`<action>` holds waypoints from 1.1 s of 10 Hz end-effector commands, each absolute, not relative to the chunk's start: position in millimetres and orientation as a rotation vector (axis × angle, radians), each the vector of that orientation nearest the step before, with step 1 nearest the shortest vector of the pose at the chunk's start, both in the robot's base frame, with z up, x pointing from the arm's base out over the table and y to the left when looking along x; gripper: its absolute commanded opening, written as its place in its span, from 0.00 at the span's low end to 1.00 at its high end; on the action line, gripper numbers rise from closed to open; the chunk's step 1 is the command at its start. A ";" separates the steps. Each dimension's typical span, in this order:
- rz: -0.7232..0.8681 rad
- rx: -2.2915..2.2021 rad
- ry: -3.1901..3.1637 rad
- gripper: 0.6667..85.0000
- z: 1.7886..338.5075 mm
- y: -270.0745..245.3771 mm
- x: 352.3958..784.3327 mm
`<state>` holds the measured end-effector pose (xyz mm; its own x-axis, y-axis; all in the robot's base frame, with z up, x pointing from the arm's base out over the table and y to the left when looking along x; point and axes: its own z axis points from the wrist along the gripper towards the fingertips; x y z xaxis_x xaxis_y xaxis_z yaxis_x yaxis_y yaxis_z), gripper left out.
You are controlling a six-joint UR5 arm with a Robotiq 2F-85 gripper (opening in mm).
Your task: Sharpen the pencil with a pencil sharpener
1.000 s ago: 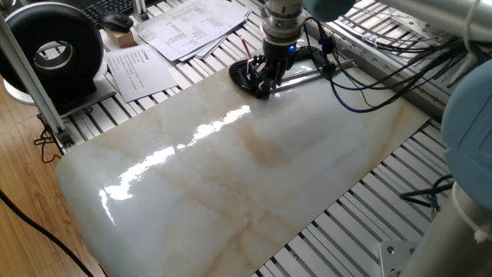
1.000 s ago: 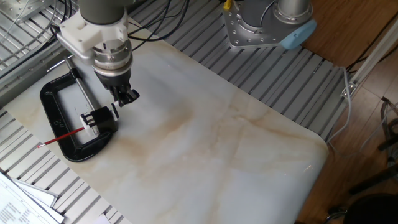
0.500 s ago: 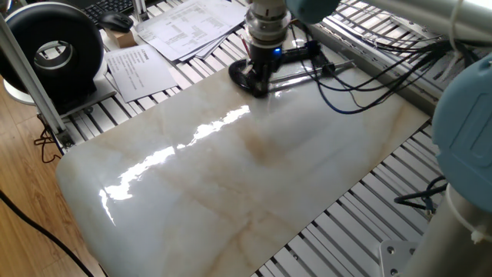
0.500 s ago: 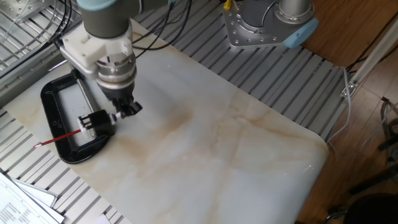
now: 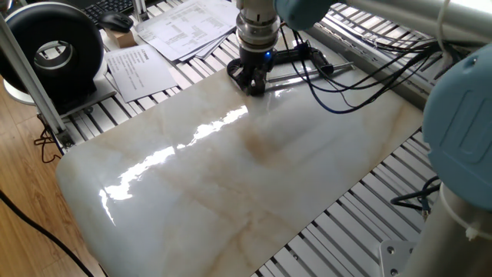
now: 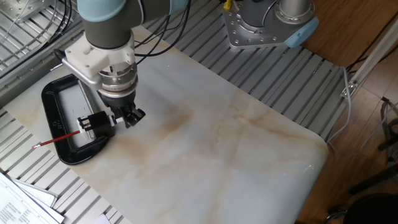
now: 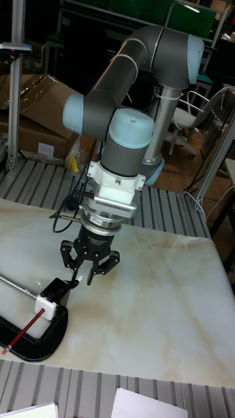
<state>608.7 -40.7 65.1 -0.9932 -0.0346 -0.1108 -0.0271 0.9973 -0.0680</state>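
Observation:
A red pencil (image 6: pixel 57 138) (image 7: pixel 23 330) lies level with its point pushed into a small pencil sharpener (image 6: pixel 93 121) (image 7: pixel 49 300). The sharpener is held in a black C-clamp (image 6: pixel 59 106) (image 7: pixel 36 343) at the corner of the marble slab (image 6: pixel 217 137). My gripper (image 6: pixel 130 116) (image 7: pixel 87 268) points down just beside the sharpener, on the side away from the pencil. Its fingers are spread open and hold nothing. In one fixed view the gripper (image 5: pixel 254 81) covers part of the clamp (image 5: pixel 234 71), and the pencil is hidden.
Paper sheets (image 5: pixel 184 23) and a black round device (image 5: pixel 54 50) lie beyond the slab's edge. Cables (image 5: pixel 346 96) trail across the slatted table behind the clamp. The arm's base (image 6: pixel 267 22) stands at the far corner.
My gripper has slid along the clamp toward its curved end and now hangs right beside the sharpener. The clamp, sharpener and pencil have shifted slightly.

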 end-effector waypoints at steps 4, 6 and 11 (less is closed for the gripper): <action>-0.074 -0.106 3.029 0.53 95.2 -32.7 602.6; -0.052 -0.089 3.019 0.32 98.3 -27.4 605.0; -0.064 -0.094 3.013 0.01 83.4 -31.2 613.7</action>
